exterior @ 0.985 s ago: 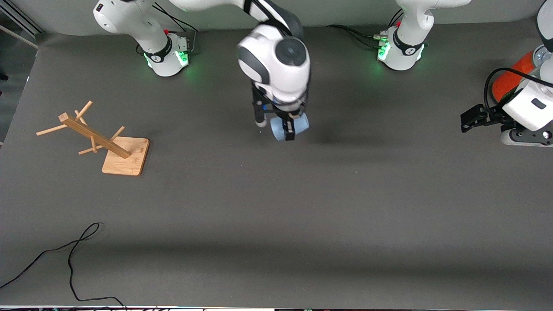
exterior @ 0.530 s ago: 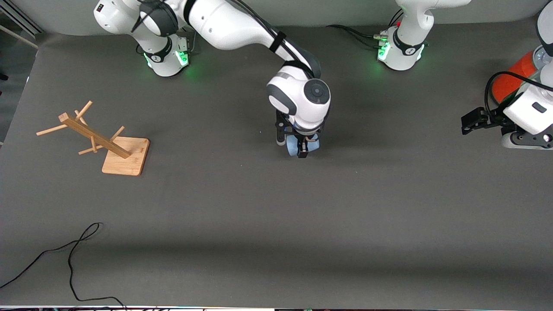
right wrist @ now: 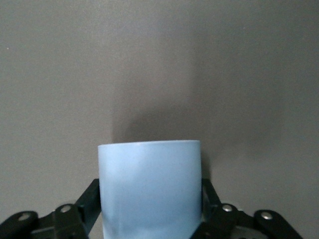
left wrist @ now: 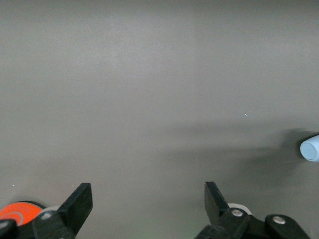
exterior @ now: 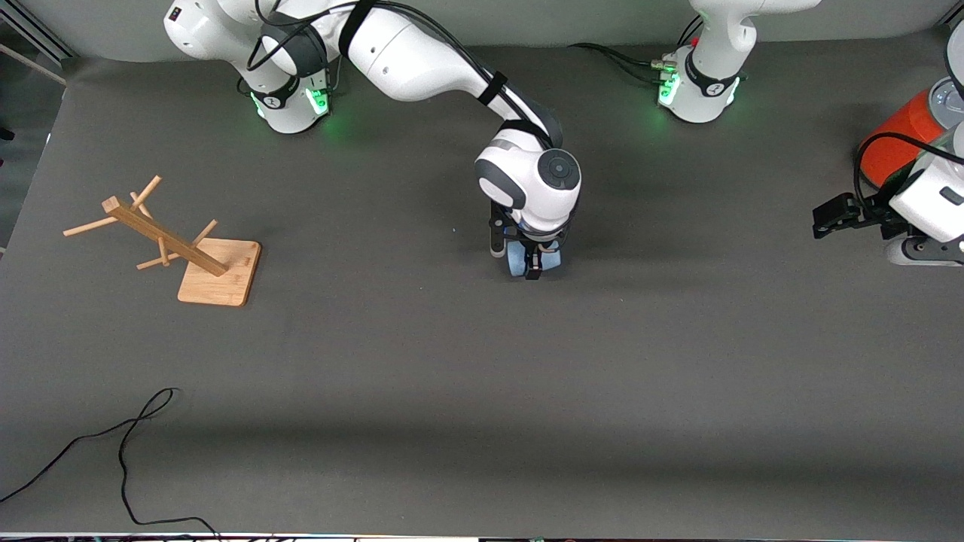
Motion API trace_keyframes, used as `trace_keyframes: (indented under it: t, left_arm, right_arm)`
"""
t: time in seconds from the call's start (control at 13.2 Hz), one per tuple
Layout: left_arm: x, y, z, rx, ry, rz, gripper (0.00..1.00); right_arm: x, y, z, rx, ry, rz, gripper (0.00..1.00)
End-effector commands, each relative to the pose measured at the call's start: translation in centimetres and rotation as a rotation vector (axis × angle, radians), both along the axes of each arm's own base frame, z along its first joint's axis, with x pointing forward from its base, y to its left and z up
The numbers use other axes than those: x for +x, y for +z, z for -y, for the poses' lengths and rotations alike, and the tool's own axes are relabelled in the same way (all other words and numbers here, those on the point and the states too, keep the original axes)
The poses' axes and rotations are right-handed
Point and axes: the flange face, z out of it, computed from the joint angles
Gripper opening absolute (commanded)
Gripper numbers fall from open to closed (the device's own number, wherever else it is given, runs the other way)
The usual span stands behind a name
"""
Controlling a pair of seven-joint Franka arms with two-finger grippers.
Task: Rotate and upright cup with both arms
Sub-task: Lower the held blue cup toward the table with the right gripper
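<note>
The light-blue cup (exterior: 518, 263) is in the middle of the table, mostly hidden under my right wrist. My right gripper (exterior: 533, 266) points down and is shut on it. In the right wrist view the cup (right wrist: 149, 184) fills the gap between the black fingers (right wrist: 89, 196), with its shadow on the table close below. I cannot tell whether it touches the table. The left wrist view shows the cup (left wrist: 310, 148) small and far off. My left gripper (exterior: 827, 217) waits open and empty at the left arm's end of the table, and its own view shows the gripper (left wrist: 147, 195) with jaws wide apart.
An orange cylinder with a grey top (exterior: 900, 143) stands by the left hand and also shows in the left wrist view (left wrist: 14, 213). A wooden peg rack (exterior: 169, 241) on a square base stands at the right arm's end. A black cable (exterior: 128, 444) lies near the front edge.
My right arm has carried the cup toward the front camera and toward the left arm's end, lowering it. My left hand has shifted slightly toward the table's end.
</note>
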Motion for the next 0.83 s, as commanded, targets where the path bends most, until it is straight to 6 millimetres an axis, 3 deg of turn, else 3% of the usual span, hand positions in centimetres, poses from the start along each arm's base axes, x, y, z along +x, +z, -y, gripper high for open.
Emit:
trace_keyframes:
  t: [0.0,0.45,0.53,0.76]
  left_arm:
    - [0.4,0.4,0.1,-0.005,-0.013,-0.001,1.0]
    - [0.6,0.0,-0.1,-0.005,-0.01,-0.007,1.0]
    - [0.6,0.0,-0.1,-0.005,-0.01,-0.007,1.0]
    - [0.7,-0.1,-0.1,-0.005,-0.011,-0.008,1.0]
  right_arm:
    - [0.0,-0.7,-0.6,-0.007,-0.004,0.039,1.0]
    - [0.4,0.5,-0.5,-0.004,0.002,0.047,1.0]
    - [0.5,1.5,-0.5,0.0,0.008,0.048,1.0]
    - [0.2,8.5,0.0,-0.03,0.04,0.044,1.0]
